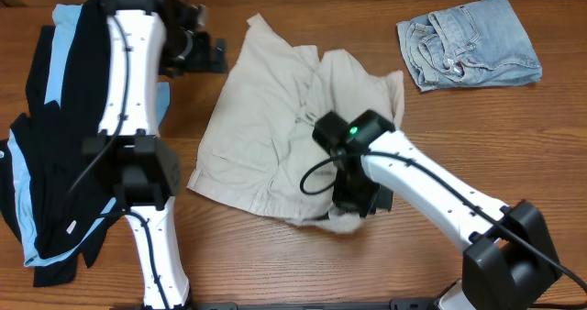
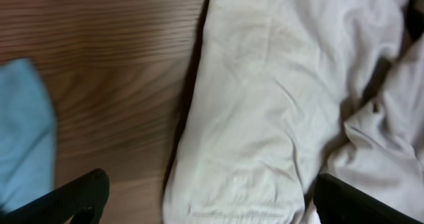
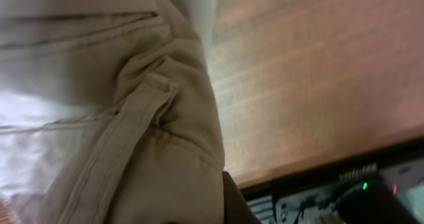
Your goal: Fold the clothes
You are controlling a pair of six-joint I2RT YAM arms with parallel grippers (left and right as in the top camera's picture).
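Observation:
The beige khaki shorts (image 1: 266,127) lie crumpled mid-table, partly folded over themselves. My right gripper (image 1: 354,203) is at their near right edge, shut on a bunched fold of khaki cloth (image 3: 146,138) that fills the left half of the right wrist view and hides the jaws (image 3: 199,211). My left gripper (image 1: 216,55) is open at the shorts' far left edge. Its fingers (image 2: 212,207) are spread wide in the air beside the khaki cloth (image 2: 265,105). The light-blue denim shorts (image 1: 468,42) lie at the far right. The black garment with light-blue panels (image 1: 46,145) lies along the left side, partly under the left arm.
The wooden table (image 1: 275,255) shows between the garments. A light-blue cloth corner (image 2: 23,131) lies just left of the left gripper. The table's near edge, with dark equipment below it (image 3: 331,184), shows in the right wrist view. The arm bases stand at the near edge.

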